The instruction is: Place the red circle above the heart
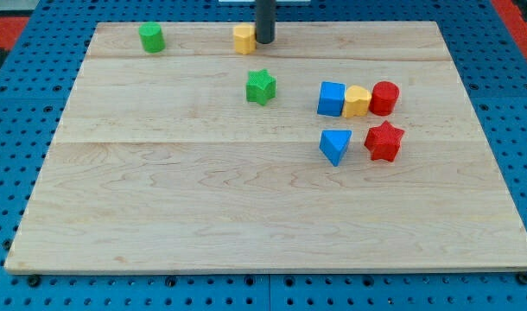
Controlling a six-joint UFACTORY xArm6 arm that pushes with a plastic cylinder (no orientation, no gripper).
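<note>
The red circle [384, 98] stands at the view's right, touching the right side of a yellow block [357, 101] that looks like the heart. A blue cube [331, 98] touches that yellow block's left side, so the three make a row. My tip [264, 41] is at the view's top, just right of another yellow block [244, 39] with a faceted shape, touching or nearly touching it. The tip is far up and left of the red circle.
A red star [384, 141] and a blue triangle [335, 145] lie just below the row. A green star [260, 87] sits below my tip. A green circle [151, 37] is at the top left. The wooden board [203, 216] lies on a blue pegboard.
</note>
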